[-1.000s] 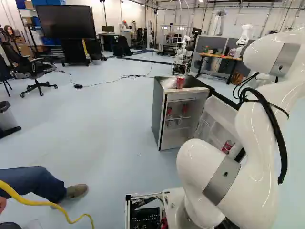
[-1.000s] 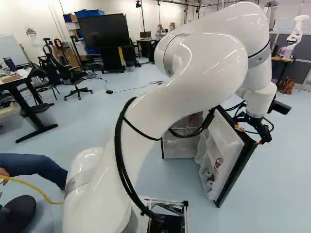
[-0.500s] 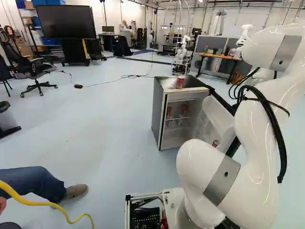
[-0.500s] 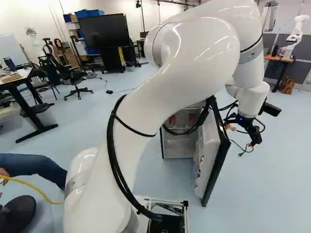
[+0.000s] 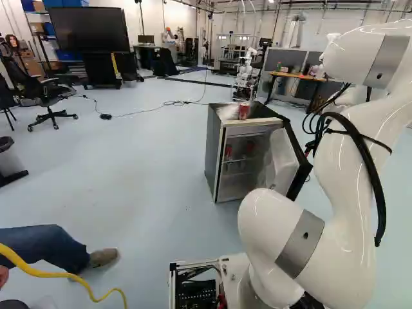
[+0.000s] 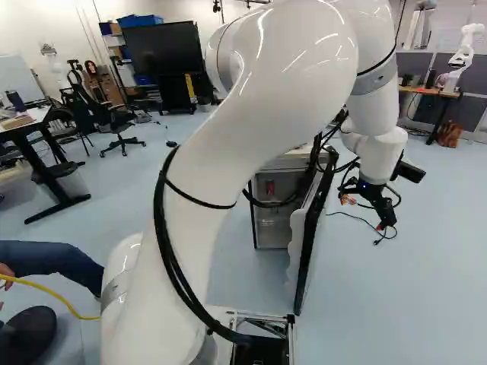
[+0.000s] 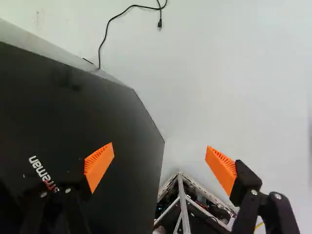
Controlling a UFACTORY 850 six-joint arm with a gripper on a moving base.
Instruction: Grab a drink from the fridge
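We see the end effector (image 6: 365, 215) outside the open fridge door (image 6: 308, 243), but the left base view mostly hides it behind our arm (image 5: 351, 187). In the wrist view, the end effector (image 7: 160, 146) is open and holds nothing, its ribbed, wedge-shaped orange pads (image 7: 222, 170) well apart. One pad overlaps the door's dark, smooth, flat outer face; we cannot tell whether they touch. The drinks are across the door from the end effector: red cans (image 5: 228, 151) stand inside the fridge (image 5: 216, 154), dim behind its pale shelf edges, and another red can (image 5: 243, 111) stands on top, beside crumpled, see-through plastic (image 5: 227, 112) too blurred to name. The door's moulded white lining (image 5: 282, 164) faces away from the end effector, and our arm crosses part of the fridge in the right base view. From between the fingers, we see a straight door edge meet a blunt corner, then smooth pale floor (image 7: 234, 87) opening past the other pad. A thin black cord (image 7: 105, 34) curls over that floor ahead of the end effector, one end cut off, and the base's metal-barred frame (image 7: 183, 204) shows partly beyond the fingers.
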